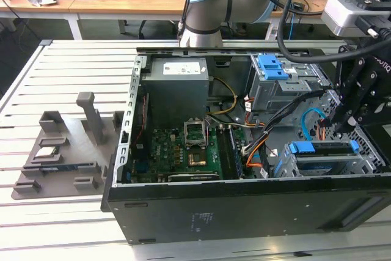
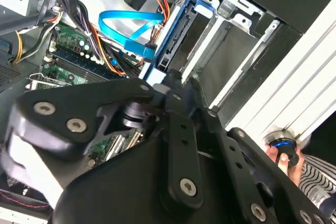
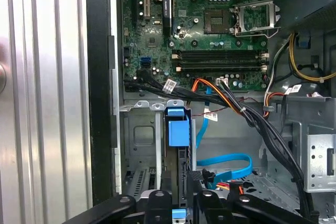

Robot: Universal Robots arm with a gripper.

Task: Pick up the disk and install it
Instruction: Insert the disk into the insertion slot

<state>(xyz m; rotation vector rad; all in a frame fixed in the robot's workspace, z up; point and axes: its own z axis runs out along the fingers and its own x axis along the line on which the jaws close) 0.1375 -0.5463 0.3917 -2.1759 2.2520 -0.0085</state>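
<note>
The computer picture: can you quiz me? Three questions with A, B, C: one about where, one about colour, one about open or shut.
1. Where is the disk?
A on the floor
B on top of the arm
C in the case's bay

2. What colour is the disk's bracket?
A red
B blue
C green

3. The case is:
A open
B shut
C wrapped up

Answers:
1 C: the disk stands in the bay, close to the gripper.
2 B: the bracket is bright blue in both wrist views.
3 A: the motherboard shows inside.
</note>
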